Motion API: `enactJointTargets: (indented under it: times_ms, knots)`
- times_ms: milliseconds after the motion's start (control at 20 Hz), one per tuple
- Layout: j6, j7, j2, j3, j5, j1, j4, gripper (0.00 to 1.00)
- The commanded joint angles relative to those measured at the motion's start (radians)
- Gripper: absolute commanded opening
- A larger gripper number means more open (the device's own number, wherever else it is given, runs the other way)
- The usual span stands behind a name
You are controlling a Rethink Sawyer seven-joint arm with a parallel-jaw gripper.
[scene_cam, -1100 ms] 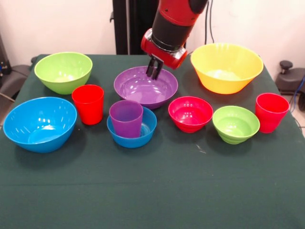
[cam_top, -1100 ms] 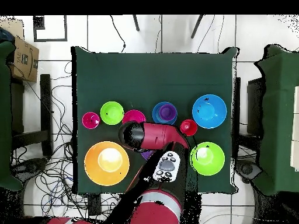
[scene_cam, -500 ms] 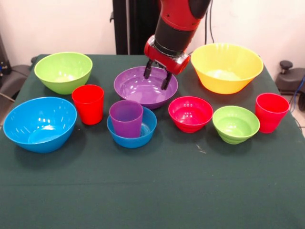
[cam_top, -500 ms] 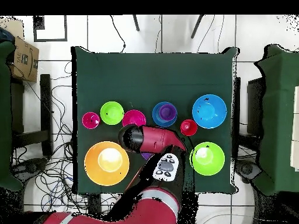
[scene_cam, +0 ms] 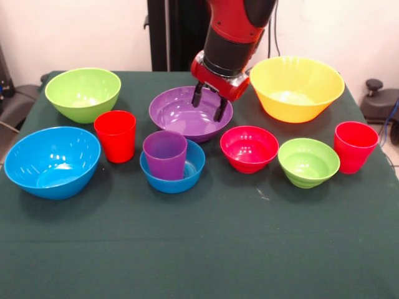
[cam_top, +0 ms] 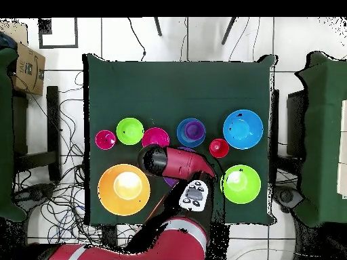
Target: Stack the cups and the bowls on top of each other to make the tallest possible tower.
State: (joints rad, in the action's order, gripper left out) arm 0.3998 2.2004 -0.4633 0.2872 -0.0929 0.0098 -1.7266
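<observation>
- I see the gripper [scene_cam: 209,104] spread wide, its fingers over the inside of the large purple bowl [scene_cam: 181,115].
- The purple cup [scene_cam: 165,154] stands inside the small blue bowl [scene_cam: 193,168], just in front.

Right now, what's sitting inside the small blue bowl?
The purple cup stands upright inside the small blue bowl. The cup covers most of the bowl's floor, so anything beneath it cannot be seen.
</observation>
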Motion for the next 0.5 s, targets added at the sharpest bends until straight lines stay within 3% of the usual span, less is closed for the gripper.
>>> enactJointTargets:
  times_ms: [50, 500]
  knots:
    - [-0.125, 0.232, 0.018, -0.122, -0.096, 0.009, -0.06, 1.0]
    - [-0.233, 0.251, 0.052, -0.107, -0.165, 0.026, -0.086, 1.0]
